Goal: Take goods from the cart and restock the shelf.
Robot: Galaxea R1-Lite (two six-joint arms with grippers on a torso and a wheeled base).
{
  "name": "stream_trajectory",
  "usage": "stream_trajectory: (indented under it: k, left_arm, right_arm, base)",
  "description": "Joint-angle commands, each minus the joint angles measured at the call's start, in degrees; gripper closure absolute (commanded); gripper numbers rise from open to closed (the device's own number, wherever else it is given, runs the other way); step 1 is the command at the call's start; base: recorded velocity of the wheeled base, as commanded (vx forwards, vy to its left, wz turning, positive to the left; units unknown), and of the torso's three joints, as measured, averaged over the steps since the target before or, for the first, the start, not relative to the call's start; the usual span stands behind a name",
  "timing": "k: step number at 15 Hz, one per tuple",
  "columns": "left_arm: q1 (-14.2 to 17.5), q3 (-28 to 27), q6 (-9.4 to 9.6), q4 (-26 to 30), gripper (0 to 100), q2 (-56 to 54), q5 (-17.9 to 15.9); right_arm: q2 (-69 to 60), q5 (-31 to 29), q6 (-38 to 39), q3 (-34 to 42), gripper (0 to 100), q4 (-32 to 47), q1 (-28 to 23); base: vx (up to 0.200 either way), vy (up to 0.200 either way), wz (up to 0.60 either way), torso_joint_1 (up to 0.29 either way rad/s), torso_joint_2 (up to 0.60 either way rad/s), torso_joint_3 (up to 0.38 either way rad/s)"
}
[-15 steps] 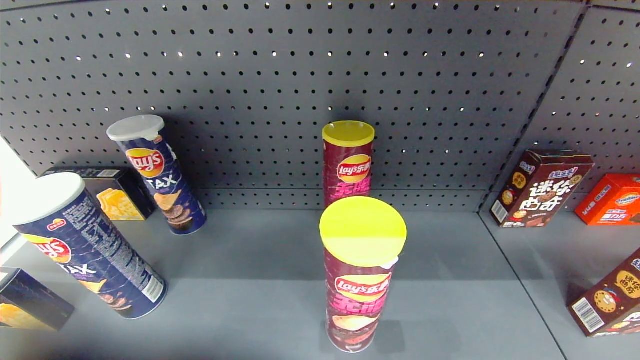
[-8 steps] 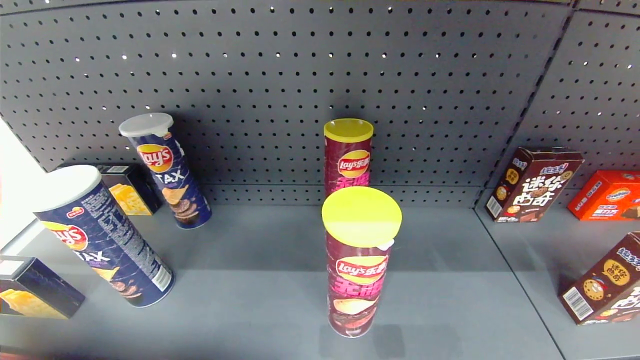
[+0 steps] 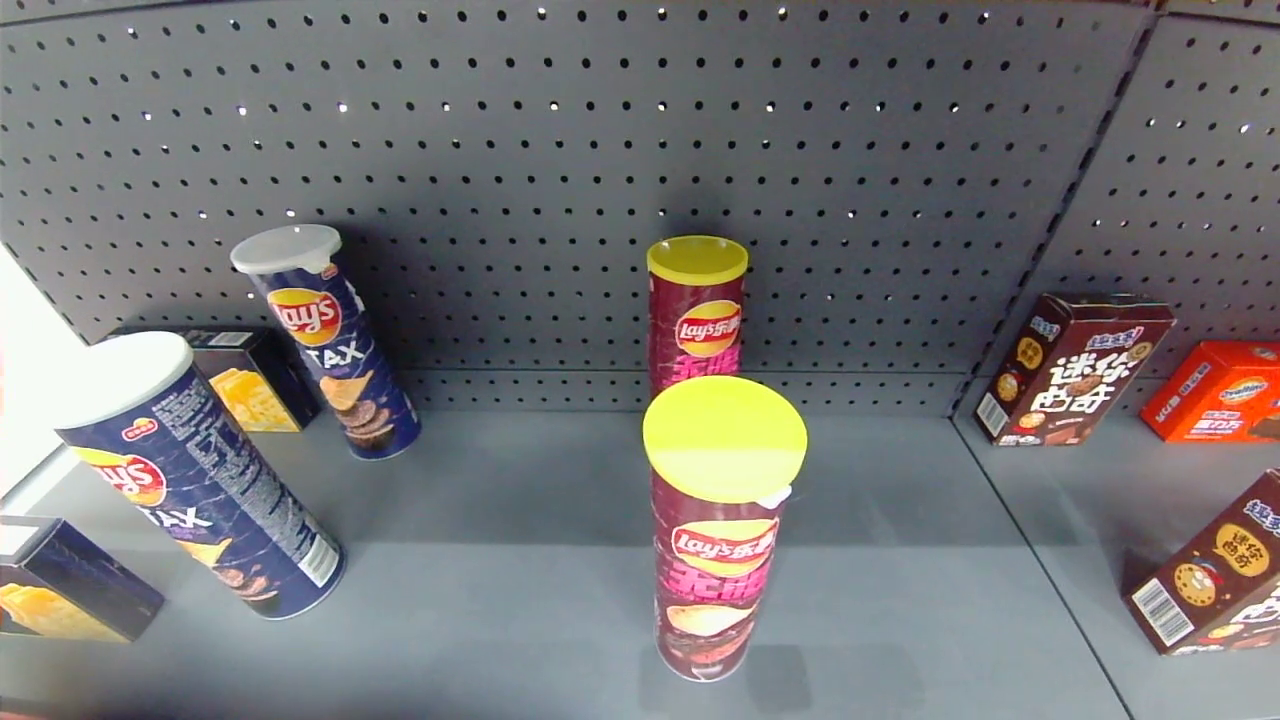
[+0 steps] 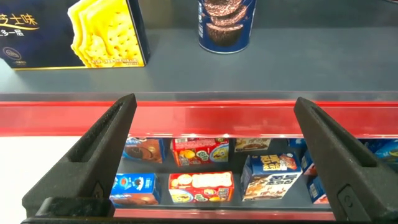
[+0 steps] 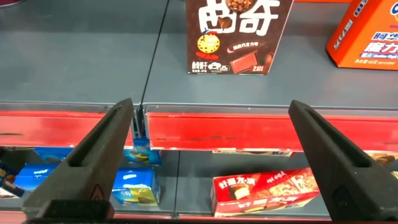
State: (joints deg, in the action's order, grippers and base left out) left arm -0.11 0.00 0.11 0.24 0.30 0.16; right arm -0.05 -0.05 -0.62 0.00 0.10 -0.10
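Two maroon chip cans with yellow lids stand upright mid-shelf, the front can [image 3: 718,530] ahead of the rear can [image 3: 697,310]. Two navy chip cans stand to the left, a near one [image 3: 195,480] and a far one [image 3: 325,345]. My left gripper [image 4: 214,102] is open and holds nothing, level with the shelf's red front edge [image 4: 205,117], below a cracker box [image 4: 93,34]. My right gripper [image 5: 211,104] is also open with nothing in it, facing the red edge [image 5: 249,129] below a brown cookie box [image 5: 239,34].
Dark cracker boxes [image 3: 250,375] [image 3: 70,590] stand at the left. Brown cookie boxes [image 3: 1080,370] [image 3: 1215,570] and an orange box [image 3: 1215,390] stand on the right bay. A pegboard wall [image 3: 600,150] backs the shelf. The shelf below holds several snack boxes [image 4: 199,186] [image 5: 267,190].
The whole head picture has shifted a little, so the camera moved. The cans and boxes stand where they were.
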Motion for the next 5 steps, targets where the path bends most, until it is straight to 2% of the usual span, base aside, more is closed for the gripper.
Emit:
stream_trajectory:
  k: [1, 5]
  left_arm:
    - [0.0, 0.0, 0.07, 0.0, 0, 0.0, 0.0]
    - [0.0, 0.0, 0.07, 0.0, 0, 0.0, 0.0]
  right_arm:
    - [0.0, 0.0, 0.0, 0.0, 0, 0.0, 0.0]
    - [0.0, 0.0, 0.1, 0.0, 0, 0.0, 0.0]
  base:
    - [0.000, 0.000, 0.00, 0.000, 0.00, 0.000]
    - [0.000, 0.000, 0.00, 0.000, 0.00, 0.000]
